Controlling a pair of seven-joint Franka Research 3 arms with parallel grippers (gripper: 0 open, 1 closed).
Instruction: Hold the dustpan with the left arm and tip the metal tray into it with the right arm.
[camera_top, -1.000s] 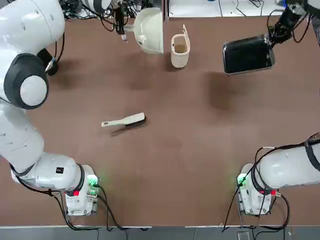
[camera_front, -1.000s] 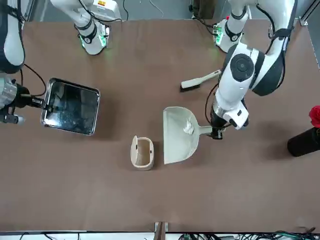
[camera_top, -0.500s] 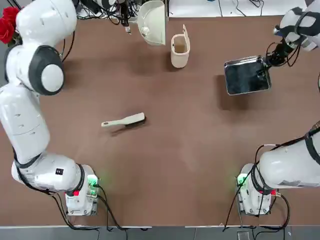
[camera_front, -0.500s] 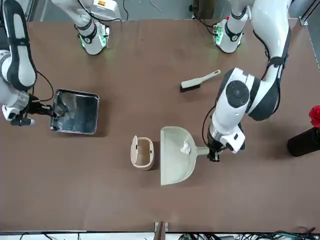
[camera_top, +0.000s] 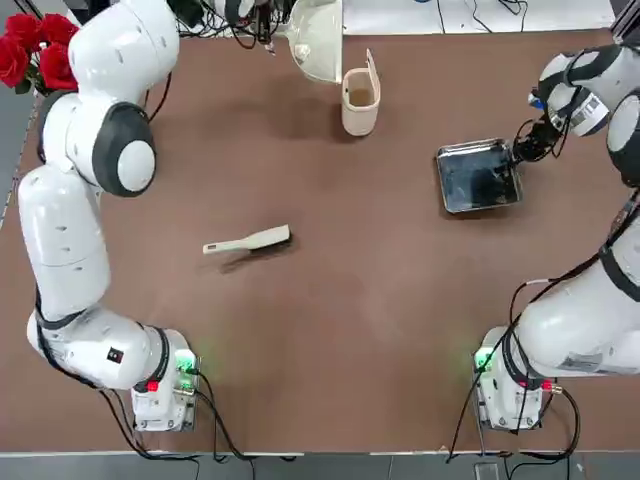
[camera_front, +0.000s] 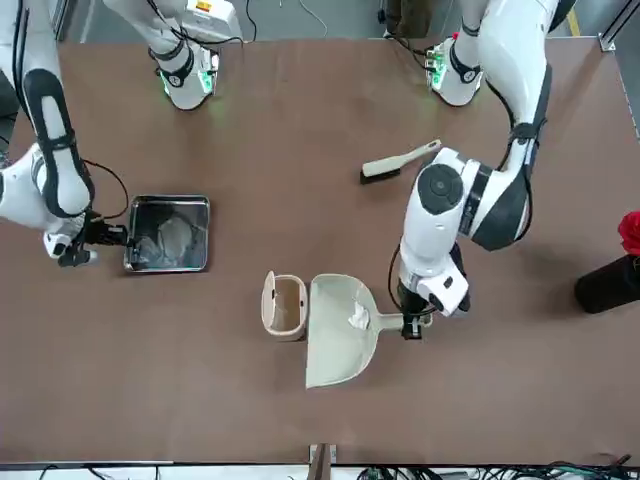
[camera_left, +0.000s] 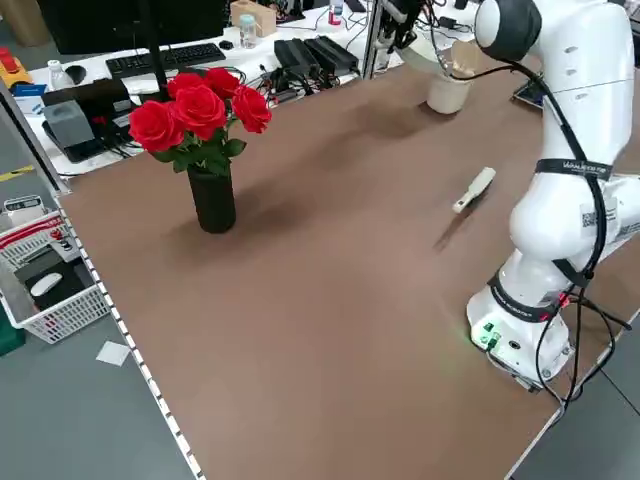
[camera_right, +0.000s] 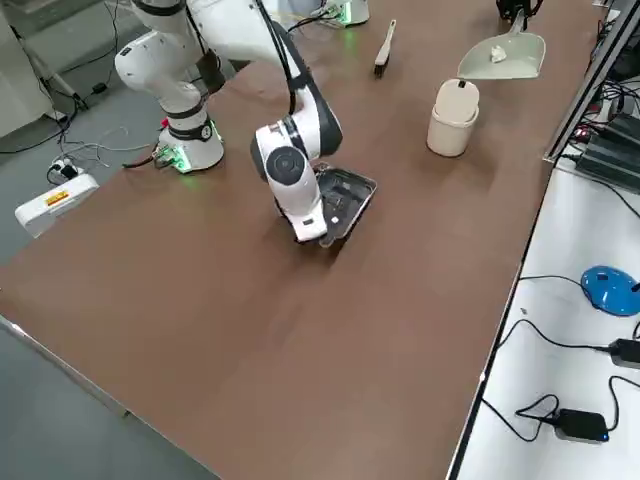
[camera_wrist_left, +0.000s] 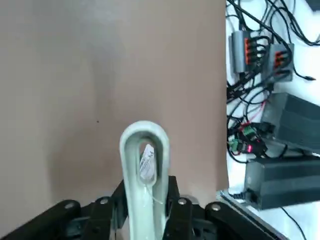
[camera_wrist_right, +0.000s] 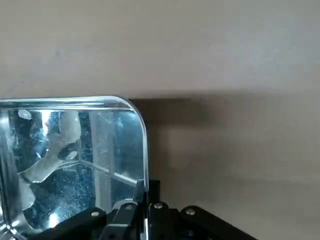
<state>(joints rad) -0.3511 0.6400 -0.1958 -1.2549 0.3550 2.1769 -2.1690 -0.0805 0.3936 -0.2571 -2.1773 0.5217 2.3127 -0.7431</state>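
Out at the far side of the brown tabletop (camera_top: 330, 330), the dustpan (camera_top: 318, 42) reaches the edge in the top view, the cream bin (camera_top: 360, 98) right beside it! The metal tray (camera_top: 478, 178) sits in from the far edge on the robot's right, with a broad open stretch between it and the bin. The hand brush (camera_top: 250, 241) lies alone near the middle, bare tabletop all round it.

Now the grips! The left end effector (camera_wrist_left: 146, 212) is closed on the dustpan's handle, scoop reaching away toward the bin's side. The right end effector (camera_wrist_right: 146, 200) is shut on the tray's rim, the tray extending inward from the fingertips, toward the dustpan's side.

And the views trade secrets! The front view shows the whole scoop with a crumpled white scrap (camera_front: 359, 316) in it, where the top view cuts the dustpan off. The right wrist view catches the tray's shadow on the tabletop, and reflections across its shiny bottom. Over in the left side view, red roses (camera_left: 200, 110) stand in a black vase (camera_left: 212, 200), the tray mostly out of sight there!
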